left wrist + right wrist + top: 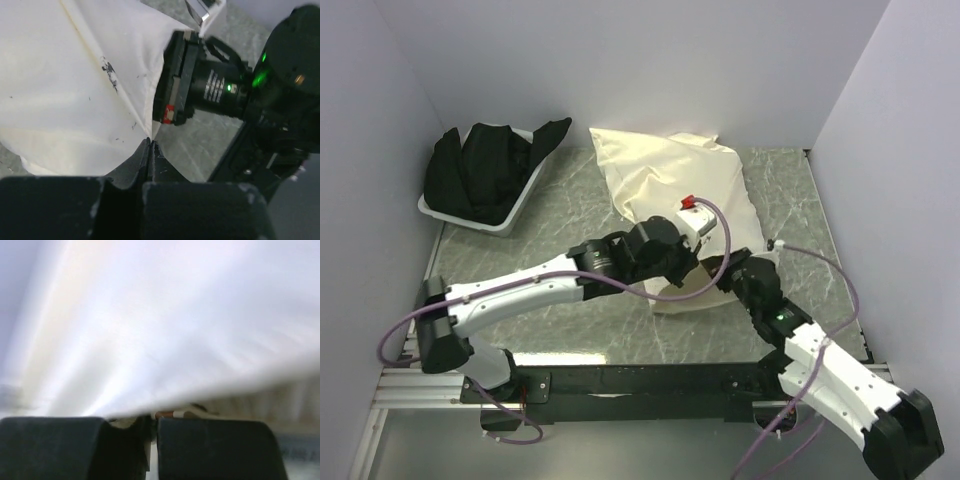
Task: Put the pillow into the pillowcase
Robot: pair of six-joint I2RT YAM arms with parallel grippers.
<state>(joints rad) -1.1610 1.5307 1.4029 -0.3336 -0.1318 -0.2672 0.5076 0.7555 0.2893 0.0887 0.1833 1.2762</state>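
Top external view: the pillowcase lies wrinkled and puffed at upper centre of the marble table, part of it hidden under both wrists, so neither set of fingertips shows here. Whether the pillow is inside it cannot be told; no bear or lettering can be made out. Upper left, a black cloth is heaped in a white bin.

Left wrist view: the left gripper is clenched on a corner of the cream cloth at bottom centre. A few dark specks mark the fabric.

Right wrist view: blurred cloth fills nearly the whole frame. The right gripper, bottom centre, is pressed together on the cloth's lower hem, with the contact itself smeared.
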